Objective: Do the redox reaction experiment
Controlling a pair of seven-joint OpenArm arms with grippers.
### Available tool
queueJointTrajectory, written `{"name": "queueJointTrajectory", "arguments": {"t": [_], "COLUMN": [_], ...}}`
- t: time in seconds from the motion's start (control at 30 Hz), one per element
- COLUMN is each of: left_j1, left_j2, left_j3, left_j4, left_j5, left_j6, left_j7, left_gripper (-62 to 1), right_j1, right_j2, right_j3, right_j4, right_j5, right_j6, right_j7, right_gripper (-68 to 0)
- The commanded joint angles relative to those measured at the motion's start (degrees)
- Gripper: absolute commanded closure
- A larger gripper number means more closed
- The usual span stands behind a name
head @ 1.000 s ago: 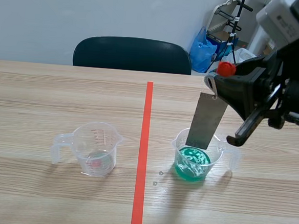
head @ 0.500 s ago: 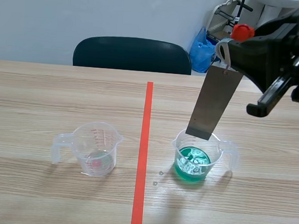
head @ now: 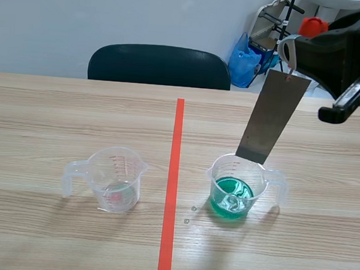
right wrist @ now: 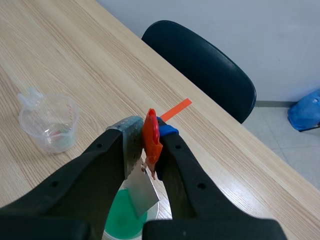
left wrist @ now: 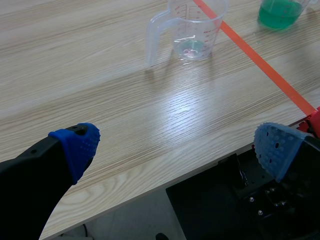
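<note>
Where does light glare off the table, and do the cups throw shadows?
Left wrist view: a pale sheen on the table beside the clear cup, which throws a faint shadow. Scene view: soft shadows beside the clear cup and the green-liquid cup, no strong glare.

The right arm (head: 349, 51) comes in high from the right, its gripper (right wrist: 145, 145) raised above the table (left wrist: 125, 115) with fingers clamped on a red clip (right wrist: 151, 132), while the left gripper (left wrist: 175, 150) hangs low at the table's near edge, blue pads (left wrist: 77, 145) spread wide.
</note>
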State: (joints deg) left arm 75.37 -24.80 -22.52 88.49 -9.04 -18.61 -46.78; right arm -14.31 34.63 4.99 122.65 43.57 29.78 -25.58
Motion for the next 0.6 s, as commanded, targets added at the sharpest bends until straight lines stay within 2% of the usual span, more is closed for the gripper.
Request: {"name": "queueJointTrajectory", "arguments": {"t": [0.0,0.57], "left_j1": [0.07,0.07], "left_j2": [0.13,0.13], "left_j3": [-0.11,-0.11], "left_j4": [0.63,0.63], "left_j5": [-0.35,-0.35], "left_j6": [-0.13,-0.13], "left_j7": [-1.05,-1.03], "left_gripper": [-62.3,-62.3], "right_j1": [0.66,0.66], "right_j2": [0.44,0.42], "right_j3": [0.35,0.35], "right_j4": [0.79,0.79], "right_j5": [0.66,0.66], "right_j6": [-0.17,-0.17], "right_j7": [0.87,1.33], "right_gripper": [-2.0,-2.0]}}
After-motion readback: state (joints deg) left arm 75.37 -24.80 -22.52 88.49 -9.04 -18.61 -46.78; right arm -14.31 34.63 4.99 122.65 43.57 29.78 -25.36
